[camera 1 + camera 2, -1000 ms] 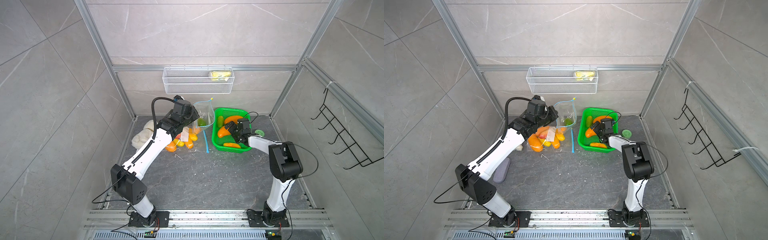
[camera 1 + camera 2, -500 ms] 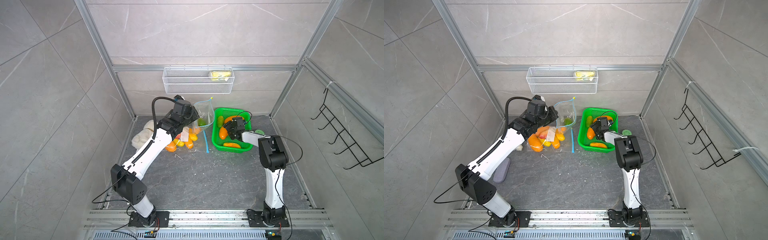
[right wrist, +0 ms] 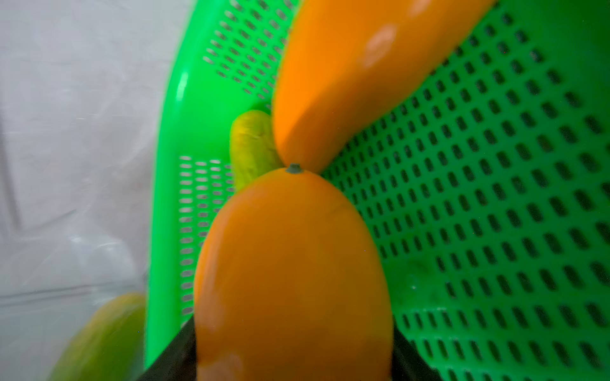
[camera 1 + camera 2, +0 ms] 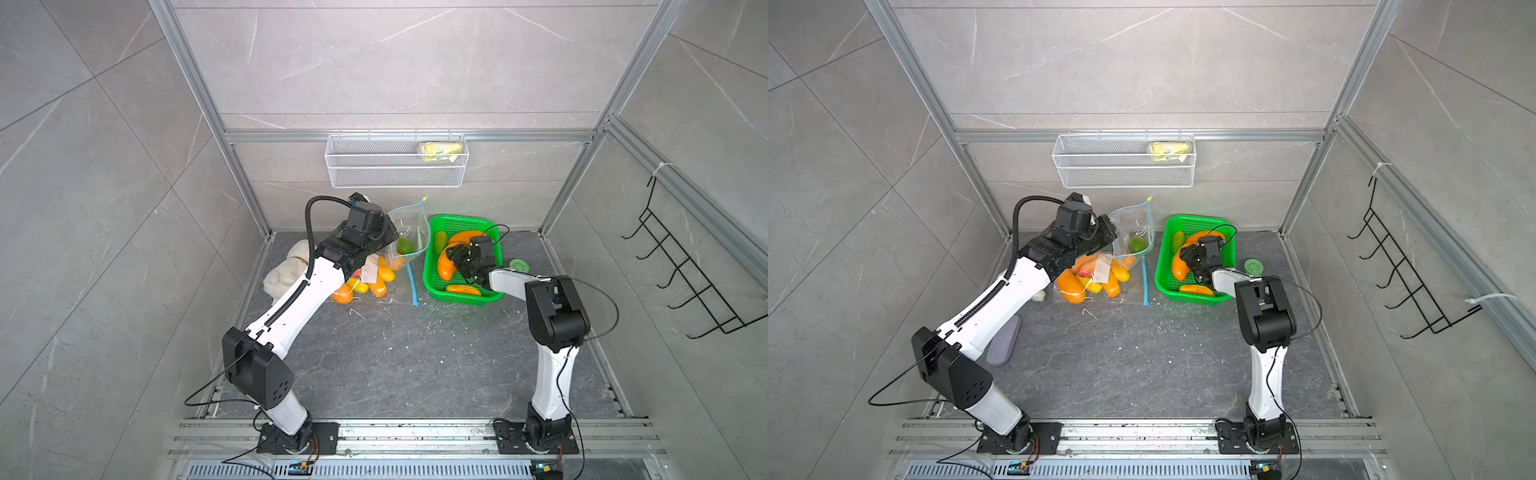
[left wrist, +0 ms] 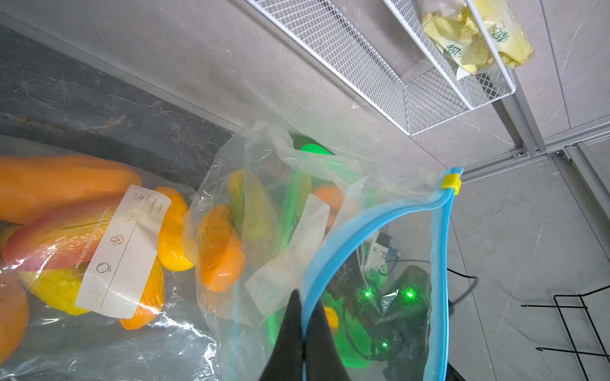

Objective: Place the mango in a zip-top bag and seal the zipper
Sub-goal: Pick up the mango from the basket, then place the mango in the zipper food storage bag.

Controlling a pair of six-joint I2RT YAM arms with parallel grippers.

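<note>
Mango point(image 3: 293, 273), basket point(image 4: 432, 286) 9 o'clock, clamped by R end effector point(image 4: 456, 257), jaws newly drawn in; lift judged next; bag point(image 5: 389, 211) rim pinched by L end effector point(image 5: 303, 313).

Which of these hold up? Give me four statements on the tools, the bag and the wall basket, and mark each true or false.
1. The left tool is shut on the blue rim of the zip-top bag. True.
2. The right tool hangs over bare floor with nothing in it. False: its fingers flank an orange mango in the green basket.
3. The bag's zipper is sealed. False: the mouth gapes open, with the yellow slider at one end.
4. A yellow packet lies in the white wire basket on the back wall. True.
</note>
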